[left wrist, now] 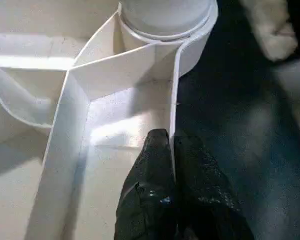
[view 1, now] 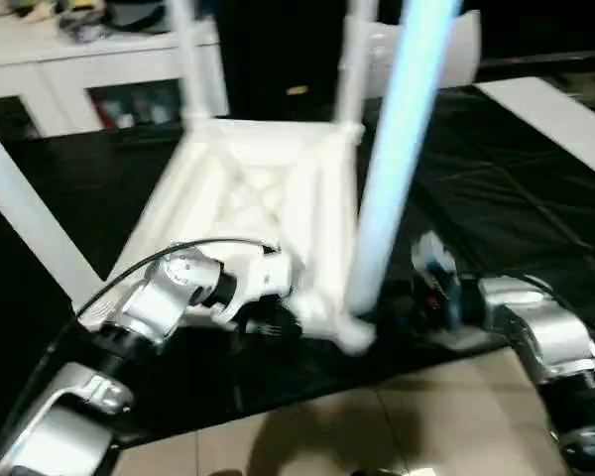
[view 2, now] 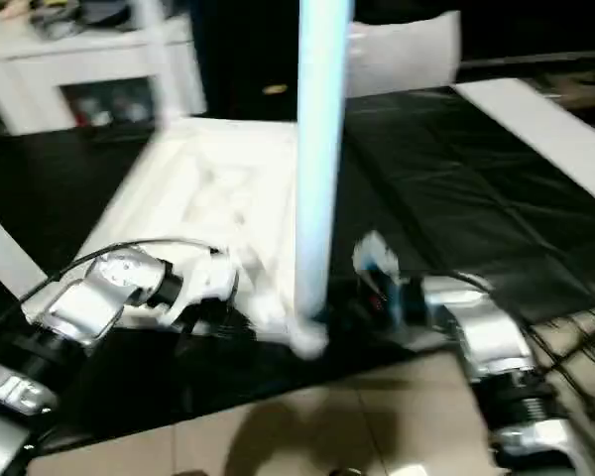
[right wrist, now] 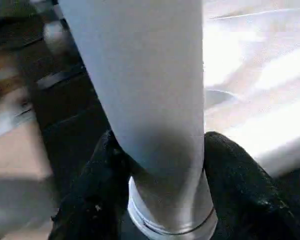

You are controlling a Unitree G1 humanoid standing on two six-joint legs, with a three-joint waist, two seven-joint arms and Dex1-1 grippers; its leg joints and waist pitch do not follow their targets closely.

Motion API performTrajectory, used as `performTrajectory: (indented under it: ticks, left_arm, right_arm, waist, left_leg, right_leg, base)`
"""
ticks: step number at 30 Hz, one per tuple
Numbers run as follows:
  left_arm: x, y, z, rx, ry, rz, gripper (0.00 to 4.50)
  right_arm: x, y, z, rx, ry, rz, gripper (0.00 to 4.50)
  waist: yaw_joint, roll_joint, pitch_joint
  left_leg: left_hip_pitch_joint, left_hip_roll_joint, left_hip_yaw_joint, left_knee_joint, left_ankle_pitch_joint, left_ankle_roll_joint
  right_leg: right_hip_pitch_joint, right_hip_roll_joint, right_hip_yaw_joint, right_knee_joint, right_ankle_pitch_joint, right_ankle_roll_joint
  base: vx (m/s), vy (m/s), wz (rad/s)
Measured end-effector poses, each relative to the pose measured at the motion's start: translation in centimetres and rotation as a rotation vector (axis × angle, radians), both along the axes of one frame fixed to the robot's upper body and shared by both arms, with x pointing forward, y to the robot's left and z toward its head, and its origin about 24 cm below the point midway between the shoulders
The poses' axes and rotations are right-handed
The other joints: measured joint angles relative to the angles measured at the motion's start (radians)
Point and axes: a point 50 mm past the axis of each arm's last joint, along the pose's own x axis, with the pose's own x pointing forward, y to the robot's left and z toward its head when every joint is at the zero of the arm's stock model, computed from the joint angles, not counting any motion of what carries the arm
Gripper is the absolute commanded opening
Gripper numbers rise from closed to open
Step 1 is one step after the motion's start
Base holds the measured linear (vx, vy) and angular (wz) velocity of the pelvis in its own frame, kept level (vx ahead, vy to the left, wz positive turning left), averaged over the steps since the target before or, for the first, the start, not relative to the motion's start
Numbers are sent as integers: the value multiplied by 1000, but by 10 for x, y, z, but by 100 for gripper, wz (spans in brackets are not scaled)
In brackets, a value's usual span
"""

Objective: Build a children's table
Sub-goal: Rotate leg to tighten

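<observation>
The tabletop point(view 1: 253, 193) lies upside down on a black mat point(view 1: 496, 188), ribbed underside up. Left of the near corner socket point(left wrist: 165, 22), the left gripper point(left wrist: 171, 142) has its fingers pressed together on the top's thin rim wall, one finger on each side. A leg point(view 1: 397, 159) stands upright in that socket; two more legs rise from the far corners. Right of the socket, the right gripper point(right wrist: 162, 150) has its fingers around the leg's base, touching both sides. A white cabinet point(view 1: 69, 74) stands beyond the top.

head pair: high, downward | wrists: close on near leg point(right wrist: 150, 100)
</observation>
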Motion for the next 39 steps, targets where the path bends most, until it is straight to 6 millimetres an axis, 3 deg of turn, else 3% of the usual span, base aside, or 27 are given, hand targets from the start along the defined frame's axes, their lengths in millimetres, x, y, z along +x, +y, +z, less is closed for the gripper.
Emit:
performTrajectory:
  ticks: [2,6,11,12,13,15,17,22,28,33,37,39]
  left_arm:
    - [4,-6,-1,-19,-3,101,0]
    - [10,-19,-3,-59,-10,276,0]
    - [15,-39,-4,-95,-59,411,0]
    - [15,-43,-4,-103,-68,424,0]
    - [15,-45,-4,-106,-71,427,0]
    - [14,-49,-3,-108,-80,407,0]
    - [12,-53,-3,-113,-81,384,0]
    - [10,-53,-2,-109,-95,322,0]
    - [7,-39,-3,-81,-115,198,0]
    - [5,-18,-2,-49,-116,69,0]
    - [0,-5,-1,-9,-116,-55,0]
    - [-2,-1,0,5,-109,-121,0]
  right_arm:
    - [10,4,0,-6,-12,-135,194]
    - [25,17,0,-5,-17,-372,192]
    - [37,28,-1,15,-21,-603,192]
    - [38,28,-1,25,-28,-636,247]
    - [39,28,-1,31,-30,-646,261]
    - [39,27,-2,37,-23,-659,261]
    - [37,22,-3,30,-23,-666,299]
    - [24,3,-4,25,-40,-574,331]
    - [6,-23,4,-8,-63,-352,383]
    - [-8,-44,20,-29,-67,-166,423]
    - [-12,-46,22,-64,-73,-54,441]
    - [-15,-44,22,-83,-73,19,441]
  waist:
    - [-27,0,0]
    - [-59,0,0]
    - [-70,0,0]
    - [-68,0,0]
    - [-68,0,0]
    - [-58,1,0]
    - [-43,1,0]
    - [-12,1,0]
    - [12,1,0]
    - [15,1,0]
    - [25,1,0]
    - [39,1,0]
  left_leg:
    - [0,1,0,0,1,-2]
    - [-3,7,-2,0,2,-3]
    - [-5,7,-6,-2,3,-2]
    - [-5,7,-6,-3,4,1]
    - [-5,7,-7,-4,4,2]
    - [-6,7,-7,-7,4,2]
    - [-7,7,-7,-8,4,2]
    - [-7,7,-6,-8,3,3]
    - [-5,7,-5,-7,4,2]
    - [-5,8,-5,-7,5,2]
    - [-4,8,-5,-7,5,2]
    - [-4,8,-5,-7,4,2]
  right_leg:
    - [0,0,-2,-2,0,0]
    - [1,7,-5,-7,0,1]
    - [1,10,-5,-7,0,0]
    - [1,10,-5,-7,1,-1]
    - [1,10,-5,-7,1,-1]
    - [-1,10,-5,-8,0,-1]
    - [-2,11,-5,-7,-1,-2]
    - [-3,11,-4,-7,-1,-2]
    - [-2,11,-3,-6,1,-3]
    - [-1,11,-3,-6,1,-3]
    - [-1,11,-3,-6,1,-3]
    - [-1,11,-3,-6,1,-3]
  base:
    - [0,0,0]
    - [0,0,0]
    - [0,0,0]
    - [0,0,0]
    - [0,0,0]
    - [0,0,0]
    - [0,0,0]
    - [0,0,0]
    - [0,0,0]
    - [0,0,0]
    - [0,0,0]
    - [0,0,0]
